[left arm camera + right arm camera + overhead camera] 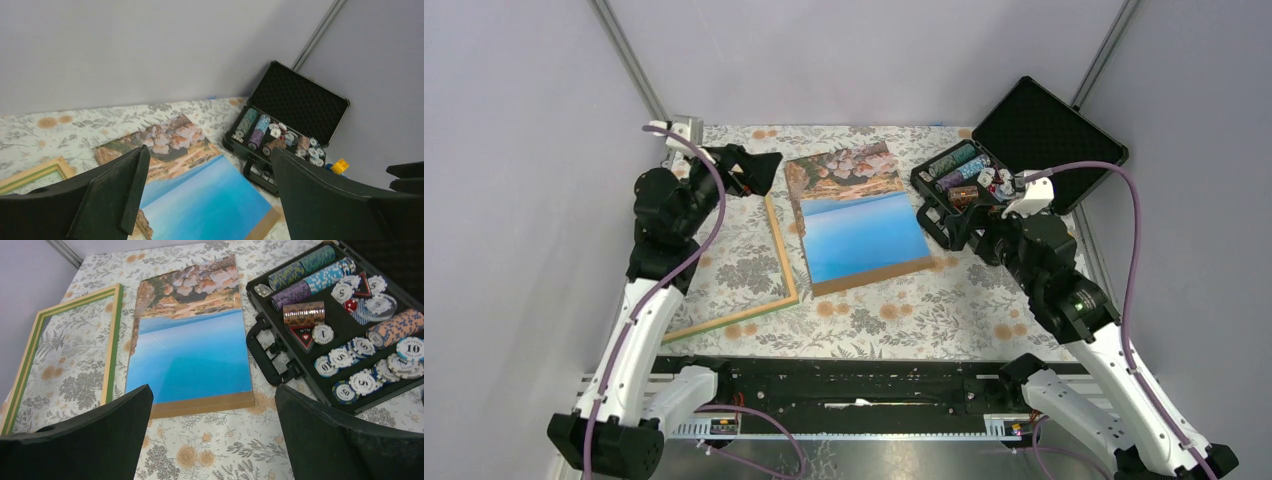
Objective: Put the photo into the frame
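Note:
The photo (859, 212), blue sea and sky with tan rocks at its far end, lies face up in the middle of the table on a brown backing panel (874, 276) that sticks out at its near edge. The frame (781, 255), green and light wood, lies flat to its left, with the floral cloth showing through the pane. My left gripper (764, 172) is open and empty, raised above the frame's far right corner, next to the photo's far left corner. My right gripper (954, 232) is open and empty, just right of the photo. The left wrist view shows the photo (210, 185) and a frame corner (35, 172). The right wrist view shows the photo (192, 355) and the frame (114, 340).
A black hinged case of poker chips (1014, 150) stands open at the back right, its handle toward the photo; it also shows in the left wrist view (295, 110) and the right wrist view (350, 340). The floral tablecloth (904, 310) covers the table. Grey walls enclose three sides.

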{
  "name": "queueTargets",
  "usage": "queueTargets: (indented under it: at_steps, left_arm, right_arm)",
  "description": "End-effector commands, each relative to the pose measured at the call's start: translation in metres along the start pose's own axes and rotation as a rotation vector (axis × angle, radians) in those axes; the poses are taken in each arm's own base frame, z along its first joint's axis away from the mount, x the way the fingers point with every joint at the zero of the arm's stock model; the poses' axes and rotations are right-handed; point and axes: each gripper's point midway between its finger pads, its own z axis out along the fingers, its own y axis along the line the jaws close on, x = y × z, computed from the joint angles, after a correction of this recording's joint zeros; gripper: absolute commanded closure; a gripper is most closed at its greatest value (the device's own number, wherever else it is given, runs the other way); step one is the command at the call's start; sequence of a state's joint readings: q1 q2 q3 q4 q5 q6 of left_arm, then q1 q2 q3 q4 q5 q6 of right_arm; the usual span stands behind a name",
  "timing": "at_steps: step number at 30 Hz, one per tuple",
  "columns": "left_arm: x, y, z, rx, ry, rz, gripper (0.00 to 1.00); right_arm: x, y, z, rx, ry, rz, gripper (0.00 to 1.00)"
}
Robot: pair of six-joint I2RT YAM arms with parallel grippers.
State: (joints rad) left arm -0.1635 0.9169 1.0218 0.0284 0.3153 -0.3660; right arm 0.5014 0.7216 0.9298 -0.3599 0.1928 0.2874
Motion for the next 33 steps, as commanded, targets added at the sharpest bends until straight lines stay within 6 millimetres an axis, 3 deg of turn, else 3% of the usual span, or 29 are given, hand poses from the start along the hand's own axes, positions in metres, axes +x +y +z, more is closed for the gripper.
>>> queueTargets:
  at_steps: [1, 9, 21, 26, 33]
  left_arm:
    - [-0.003, -0.016, 0.012, 0.08, 0.033, -0.014, 0.01]
    - [0.017, -0.024, 0.024, 0.113, 0.106, -0.083, 0.01]
    - [0.056, -0.032, 0.051, 0.131, 0.242, -0.171, 0.01]
    - [0.099, -0.033, 0.066, 0.108, 0.343, -0.191, 0.01]
    - [0.212, -0.052, 0.078, 0.071, 0.665, -0.205, 0.05]
  right_arm:
    - [0.011, -0.013, 0.018, 0.095, 0.027, 0.054, 0.0]
    - [0.061, -0.016, 0.049, 0.139, 0.199, 0.087, 0.0]
    - [0.12, -0.023, 0.074, 0.185, 0.354, 0.127, 0.0]
    - [0.136, -0.019, 0.088, 0.146, 0.415, 0.195, 0.0]
    - [0.15, -0.032, 0.115, 0.001, 0.505, 0.453, 0.0]
